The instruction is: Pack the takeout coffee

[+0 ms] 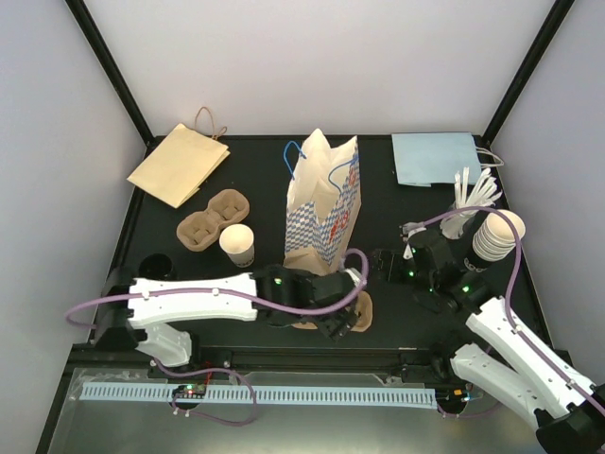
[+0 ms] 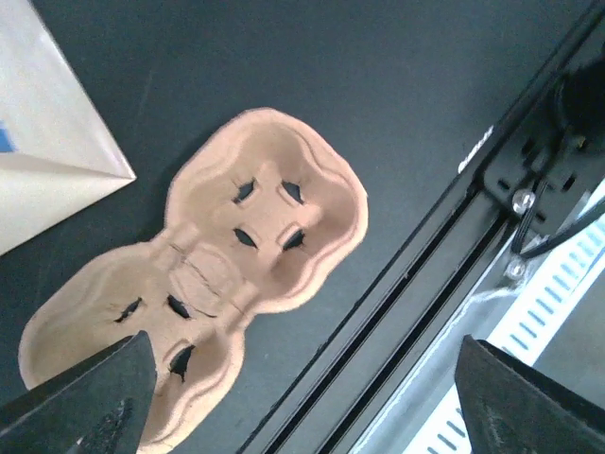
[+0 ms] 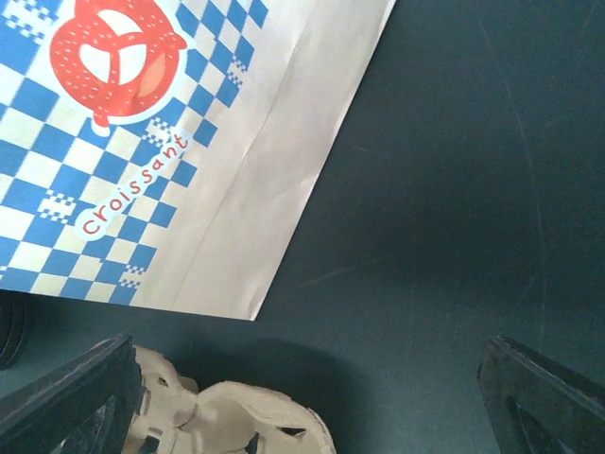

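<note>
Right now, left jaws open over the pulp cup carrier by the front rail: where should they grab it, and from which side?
Probably the narrow waist between the two wells of the cup carrier, coming straight down from above. It lies flat, so its edges offer little to pinch from the side, and the waist looks like the easiest span for the jaws to straddle. The bag crowds one end.

lab test cell: plain white walls [image 1: 312, 57], black posts [image 1: 109, 66], dark table [image 1: 255, 165].

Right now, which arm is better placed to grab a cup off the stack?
Right, I'd say. The right fingers are open and that wrist is beside the cup stack; the left fingers hang over the carrier in front of the bag, farther off.
</note>
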Motion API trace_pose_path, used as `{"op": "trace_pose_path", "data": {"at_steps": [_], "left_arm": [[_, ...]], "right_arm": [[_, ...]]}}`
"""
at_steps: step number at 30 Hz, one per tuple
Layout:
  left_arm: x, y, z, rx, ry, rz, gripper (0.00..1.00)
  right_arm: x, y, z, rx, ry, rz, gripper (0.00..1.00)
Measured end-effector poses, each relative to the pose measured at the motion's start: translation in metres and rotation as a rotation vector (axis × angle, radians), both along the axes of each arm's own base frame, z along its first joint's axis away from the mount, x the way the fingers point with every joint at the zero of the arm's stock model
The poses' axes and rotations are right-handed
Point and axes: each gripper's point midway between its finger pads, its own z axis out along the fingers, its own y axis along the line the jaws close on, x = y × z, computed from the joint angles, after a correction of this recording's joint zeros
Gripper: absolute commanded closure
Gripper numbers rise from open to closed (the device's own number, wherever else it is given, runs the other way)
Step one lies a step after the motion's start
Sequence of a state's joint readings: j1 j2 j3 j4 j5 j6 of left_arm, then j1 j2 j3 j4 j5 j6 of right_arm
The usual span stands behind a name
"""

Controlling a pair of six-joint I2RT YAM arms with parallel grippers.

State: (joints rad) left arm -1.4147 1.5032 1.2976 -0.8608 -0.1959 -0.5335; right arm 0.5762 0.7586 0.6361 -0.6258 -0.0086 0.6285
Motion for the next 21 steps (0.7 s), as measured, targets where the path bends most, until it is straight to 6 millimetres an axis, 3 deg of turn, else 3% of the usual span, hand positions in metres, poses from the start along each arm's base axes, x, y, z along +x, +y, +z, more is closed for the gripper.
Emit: {"op": "trace_pose_path", "data": {"at_steps": [6,16,21], "left_arm": [[0.030,0.039,0.016,-0.150,0.049,0.177,0.01],[0.045,0.059,-0.017,-0.085,0.113,0.382,0.01],[0.068,0.077,-0.011,-0.092,0.101,0.452,0.01]], "right_arm": [[-0.002,0.005,0.008,-0.015,0.000,0.050,0.00],[-0.005,0.011,0.003,-0.047,0.043,0.110,0.00],[-0.007,0.015,0.006,-0.066,0.079,0.127,0.00]]}}
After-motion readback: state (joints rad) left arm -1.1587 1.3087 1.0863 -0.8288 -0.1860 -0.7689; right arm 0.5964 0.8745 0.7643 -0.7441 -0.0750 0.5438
